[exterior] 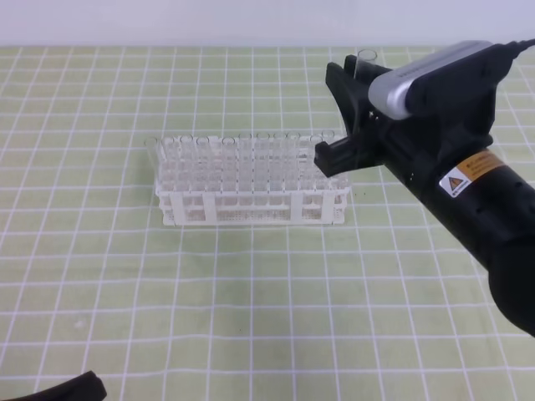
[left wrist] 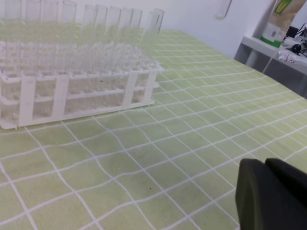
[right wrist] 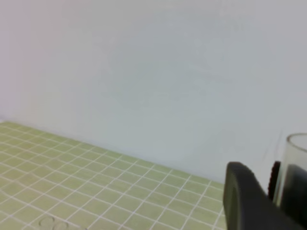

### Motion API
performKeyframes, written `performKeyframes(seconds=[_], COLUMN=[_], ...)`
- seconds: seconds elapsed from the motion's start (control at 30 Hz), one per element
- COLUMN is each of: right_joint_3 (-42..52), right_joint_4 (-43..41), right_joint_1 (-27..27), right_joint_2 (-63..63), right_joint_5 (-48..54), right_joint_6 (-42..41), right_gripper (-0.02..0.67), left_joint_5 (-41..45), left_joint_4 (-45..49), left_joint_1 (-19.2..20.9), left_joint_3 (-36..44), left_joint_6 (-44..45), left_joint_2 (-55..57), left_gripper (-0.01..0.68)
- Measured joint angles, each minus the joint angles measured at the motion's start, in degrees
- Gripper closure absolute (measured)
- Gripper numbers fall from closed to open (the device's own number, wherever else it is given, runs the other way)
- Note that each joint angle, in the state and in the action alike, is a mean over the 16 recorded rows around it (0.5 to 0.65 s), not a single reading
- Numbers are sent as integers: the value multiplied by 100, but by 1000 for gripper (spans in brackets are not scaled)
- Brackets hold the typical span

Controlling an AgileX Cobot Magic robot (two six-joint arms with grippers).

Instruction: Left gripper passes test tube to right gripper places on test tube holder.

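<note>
Wrist cam: test tube (right wrist: pixel 293 167) in jaws; overhead: near holder (exterior: pixel 251 188).

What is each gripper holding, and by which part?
The right gripper holds the test tube near its open rim. The left gripper is shut on nothing.

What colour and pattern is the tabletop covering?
Light green with a white grid of lines, clearest in the exterior high view: the table covering.
</note>
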Motion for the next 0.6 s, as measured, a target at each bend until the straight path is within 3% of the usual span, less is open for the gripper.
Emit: performKeyframes(seconds=[0.27, 0.6], right_joint_3=[23, 66], right_joint_4=[7, -562], right_joint_1=[-126, -537], right_joint_2=[167, 471], right_joint_5=[-183, -648], right_joint_6=[37, 579], right_gripper=[564, 564], left_joint_5=[-5, 1], left_joint_4=[0, 0], left_joint_1=[0, 1], left_joint_3=[10, 5], left_joint_6=[-1, -2], left_joint_2=[3, 3], left_gripper=[675, 675])
